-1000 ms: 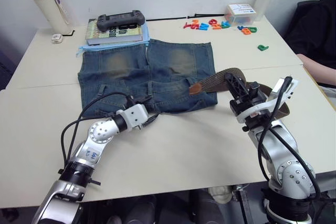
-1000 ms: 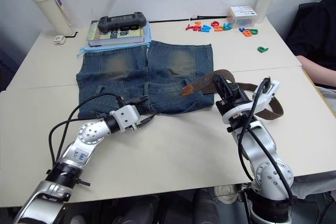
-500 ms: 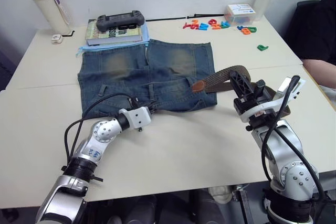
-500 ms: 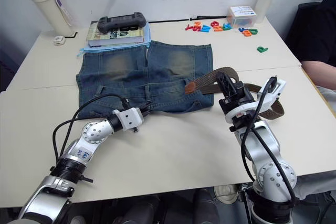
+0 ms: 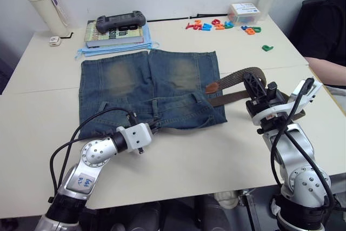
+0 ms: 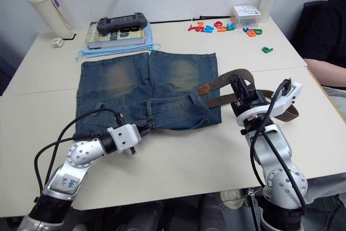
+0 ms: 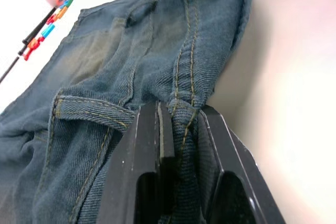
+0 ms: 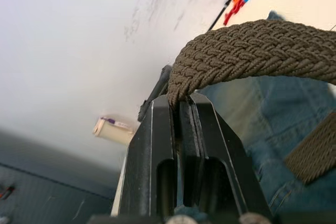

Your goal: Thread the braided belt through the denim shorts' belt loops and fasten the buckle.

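Limp, floppy braided belt arched off the bench at 3 o'clock of the denim shorts, pinched in right end effector; best regripped nearer the stiffer tan tip; left end effector clamped on waistband.

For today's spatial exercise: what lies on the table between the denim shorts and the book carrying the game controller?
In the left eye view, a light blue face mask lies between the denim shorts and the book, sticking out from under the book.
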`<state>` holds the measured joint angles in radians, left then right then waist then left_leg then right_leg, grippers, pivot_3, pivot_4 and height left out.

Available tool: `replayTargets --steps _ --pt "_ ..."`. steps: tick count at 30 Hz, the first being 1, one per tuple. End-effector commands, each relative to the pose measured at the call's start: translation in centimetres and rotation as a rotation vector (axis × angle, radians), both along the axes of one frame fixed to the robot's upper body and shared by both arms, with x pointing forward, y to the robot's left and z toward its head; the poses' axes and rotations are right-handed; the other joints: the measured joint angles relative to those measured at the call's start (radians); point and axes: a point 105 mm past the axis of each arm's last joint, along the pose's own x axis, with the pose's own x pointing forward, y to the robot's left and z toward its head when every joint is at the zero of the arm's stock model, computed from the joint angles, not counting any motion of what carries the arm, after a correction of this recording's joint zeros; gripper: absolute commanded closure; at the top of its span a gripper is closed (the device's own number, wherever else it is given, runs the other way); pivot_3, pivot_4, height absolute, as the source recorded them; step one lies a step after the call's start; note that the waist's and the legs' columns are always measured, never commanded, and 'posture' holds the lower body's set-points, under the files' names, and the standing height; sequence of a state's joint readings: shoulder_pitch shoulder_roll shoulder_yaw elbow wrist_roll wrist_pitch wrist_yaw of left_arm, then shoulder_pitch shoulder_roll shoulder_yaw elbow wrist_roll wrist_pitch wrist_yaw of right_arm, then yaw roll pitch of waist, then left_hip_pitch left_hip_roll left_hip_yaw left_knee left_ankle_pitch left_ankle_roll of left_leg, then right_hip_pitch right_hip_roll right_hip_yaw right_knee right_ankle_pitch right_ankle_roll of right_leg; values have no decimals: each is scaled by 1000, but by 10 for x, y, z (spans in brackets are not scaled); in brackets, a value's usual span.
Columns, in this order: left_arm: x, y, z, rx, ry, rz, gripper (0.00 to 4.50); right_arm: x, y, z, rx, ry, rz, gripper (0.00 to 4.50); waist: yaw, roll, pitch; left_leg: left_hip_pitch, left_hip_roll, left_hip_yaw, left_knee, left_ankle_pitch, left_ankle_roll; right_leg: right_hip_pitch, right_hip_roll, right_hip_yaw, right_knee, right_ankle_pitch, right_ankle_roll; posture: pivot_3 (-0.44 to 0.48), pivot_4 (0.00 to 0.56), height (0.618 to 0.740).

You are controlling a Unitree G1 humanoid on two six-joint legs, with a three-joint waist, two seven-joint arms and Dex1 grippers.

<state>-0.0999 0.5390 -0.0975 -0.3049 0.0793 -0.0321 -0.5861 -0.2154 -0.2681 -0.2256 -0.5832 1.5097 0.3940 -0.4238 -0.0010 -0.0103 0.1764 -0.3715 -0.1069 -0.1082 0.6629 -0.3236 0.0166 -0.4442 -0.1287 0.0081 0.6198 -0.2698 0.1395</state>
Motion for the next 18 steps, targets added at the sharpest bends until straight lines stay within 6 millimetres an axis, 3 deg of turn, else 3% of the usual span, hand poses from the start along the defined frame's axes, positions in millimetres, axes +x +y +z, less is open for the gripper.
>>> replayTargets --steps 1,9,16,18 --pt "-12 -2 23 -74 -4 -28 4196 -2 -5 5 -30 -23 -16 4500 1 1 0 0 0 0 0 0 0 0 0 0 0 0 0 0 150 713" --pt "-16 8 1 -82 164 -21 4196 5 -6 -10 -60 49 -5 4500 -1 1 1 1 0 0 0 0 0 0 1 0 0 0 0 0 150 713" --pt "-24 16 -5 -111 245 -37 1056 11 -5 -11 -105 60 31 4500 -1 1 1 1 0 0 0 0 0 0 0 0 0 0 0 0 150 713" --pt "-28 21 6 -174 275 -56 146 13 -3 -11 -122 63 55 4500 -1 1 1 1 0 0 0 0 0 0 0 0 0 0 0 0 150 713"
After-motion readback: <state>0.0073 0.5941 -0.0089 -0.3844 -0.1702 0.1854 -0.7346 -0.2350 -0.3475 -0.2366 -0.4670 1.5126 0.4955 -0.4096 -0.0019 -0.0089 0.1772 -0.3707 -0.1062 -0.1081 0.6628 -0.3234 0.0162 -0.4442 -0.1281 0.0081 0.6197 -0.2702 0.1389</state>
